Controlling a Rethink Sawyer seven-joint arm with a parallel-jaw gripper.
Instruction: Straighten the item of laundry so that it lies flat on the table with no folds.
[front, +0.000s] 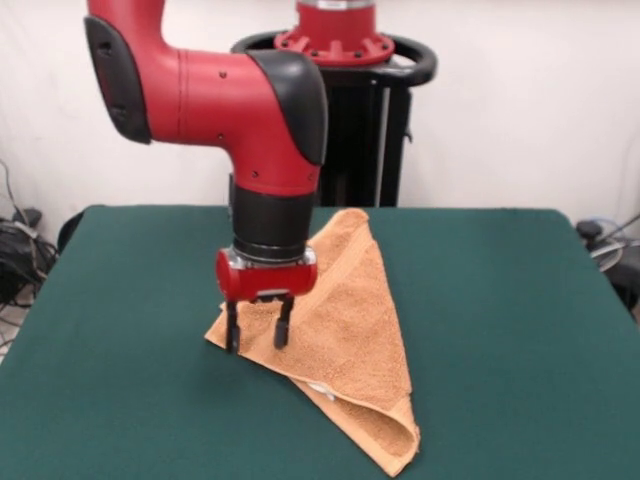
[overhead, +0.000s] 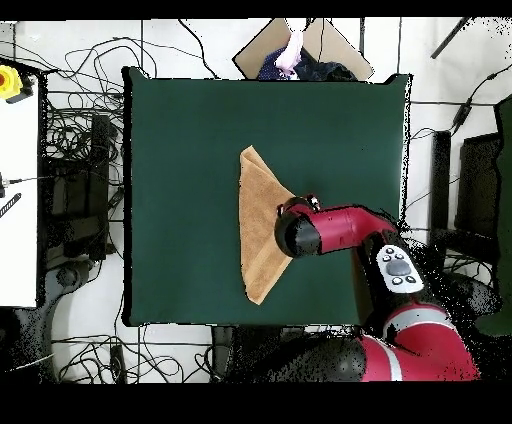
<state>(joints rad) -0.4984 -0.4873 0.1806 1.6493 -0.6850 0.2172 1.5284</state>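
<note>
Gripper: your gripper (front: 258, 328) points straight down from the red and black arm (front: 240, 100). Its two dark fingers (front: 232, 327) are spread, with a clear gap between them and nothing held in that gap.

Gripper tips: in the front view they come down at the towel's left corner. One finger sits at the very edge of the cloth, the other over the cloth. You cannot tell whether the tips press on the fabric or stop just above it.

Towel: the orange-tan towel (front: 350, 330) is folded into a rough triangle, not spread flat. In the front view it stretches from the gripper away to the right, and it also runs behind the wrist.

Towel corners: one corner is under your gripper, one peaks behind and above the wrist, and one lies below and to the right of the gripper, toward the front edge of the table.

Fold: along the edge running down and right from the gripper, the cloth is doubled over, two layers thick, with a rounded fold at the lowest corner.

Label: a small white label (front: 322, 388) shows on that doubled edge, below and right of the gripper.

Table: the dark green table (front: 520, 330) extends well beyond the towel on every side of the gripper.

Overhead view: the arm hides the gripper, and the towel (overhead: 260, 225) lies as a long triangle with its straight edge on the side away from the arm.

Box: a cardboard box with cloth items in it shows past the table edge opposite the arm's base.
</note>
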